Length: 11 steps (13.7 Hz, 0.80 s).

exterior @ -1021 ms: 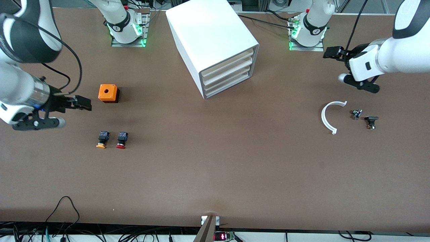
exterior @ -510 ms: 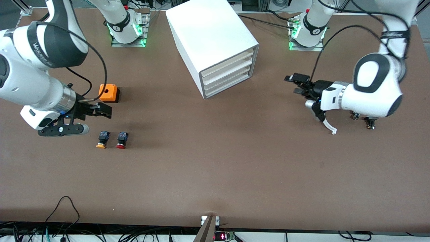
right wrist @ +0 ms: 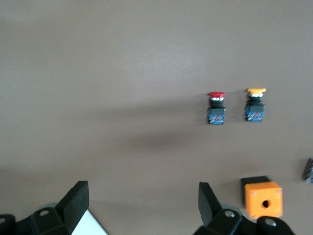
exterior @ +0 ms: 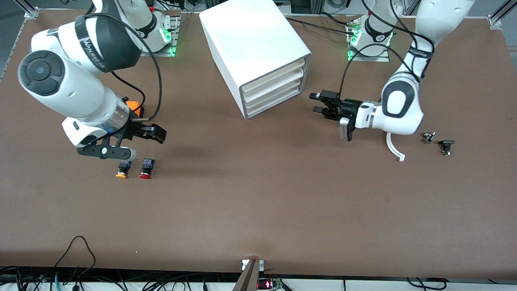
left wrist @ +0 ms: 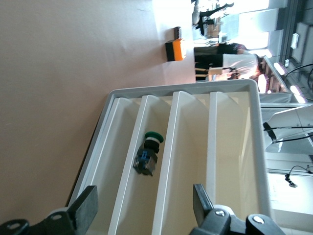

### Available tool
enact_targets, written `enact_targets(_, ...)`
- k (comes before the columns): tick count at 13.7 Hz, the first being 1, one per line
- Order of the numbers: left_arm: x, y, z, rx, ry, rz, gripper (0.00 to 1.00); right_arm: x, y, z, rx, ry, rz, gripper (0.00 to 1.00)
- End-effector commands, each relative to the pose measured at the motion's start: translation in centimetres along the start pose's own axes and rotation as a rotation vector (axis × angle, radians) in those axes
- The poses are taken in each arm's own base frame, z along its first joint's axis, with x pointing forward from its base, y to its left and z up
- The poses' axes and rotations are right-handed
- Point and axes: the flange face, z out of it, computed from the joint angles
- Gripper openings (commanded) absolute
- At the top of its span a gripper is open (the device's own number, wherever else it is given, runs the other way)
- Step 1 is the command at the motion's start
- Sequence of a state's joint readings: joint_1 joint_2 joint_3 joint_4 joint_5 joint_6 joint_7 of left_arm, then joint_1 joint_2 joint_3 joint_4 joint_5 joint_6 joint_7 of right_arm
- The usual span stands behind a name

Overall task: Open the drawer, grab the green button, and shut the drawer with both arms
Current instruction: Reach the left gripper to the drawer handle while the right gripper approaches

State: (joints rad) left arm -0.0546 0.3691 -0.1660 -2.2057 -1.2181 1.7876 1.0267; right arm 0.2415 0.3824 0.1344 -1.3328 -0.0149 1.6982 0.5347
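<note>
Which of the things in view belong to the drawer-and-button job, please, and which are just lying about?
Job:
- cabinet with its drawer
- green button
- left gripper, right gripper, both open

Lying about:
- yellow button
- red button
- orange box
- white curved piece

drawer (exterior: 274, 104): second lowest slot in cabinet, cream, open at the front | button (left wrist: 147, 154): green cap, lying on its side inside

Lighting was even and bright overhead. Soft shadows lay on the table (exterior: 258, 210). Glare washed out the left wrist view's background; the right wrist view was slightly blurred.
</note>
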Motion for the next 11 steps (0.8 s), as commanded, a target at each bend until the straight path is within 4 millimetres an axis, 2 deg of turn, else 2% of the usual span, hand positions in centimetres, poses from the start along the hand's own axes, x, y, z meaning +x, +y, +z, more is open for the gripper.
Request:
enact_targets(1,-0.8,-3.0,3.3,-0.058,0.042,0.057,0.68,-0.8,-3.6,-0.3,0.005,0.003,0.109,0.99)
enact_targets(3,-1.3,-4.7,4.6,-0.091,0.059,0.049,0.65,-1.1,-5.4,-0.3,0.018,0.01,0.218,0.99)
enact_targets(6,-2.4,-5.0,6.3,-0.106,0.035,0.028,0.61,-1.7,-8.5,0.0,0.036,0.01,0.347,0.99)
enact_targets(9,-3.7,-5.5,8.9,-0.118,-0.013,0.03,0.51,-2.6,-10.9,0.5,0.043,0.005,0.448,0.99)
enact_targets(11,-4.2,-6.1,9.5,-0.125,-0.016,0.013,0.51,-3.3,-12.4,1.0,0.046,0.0,0.521,0.99)
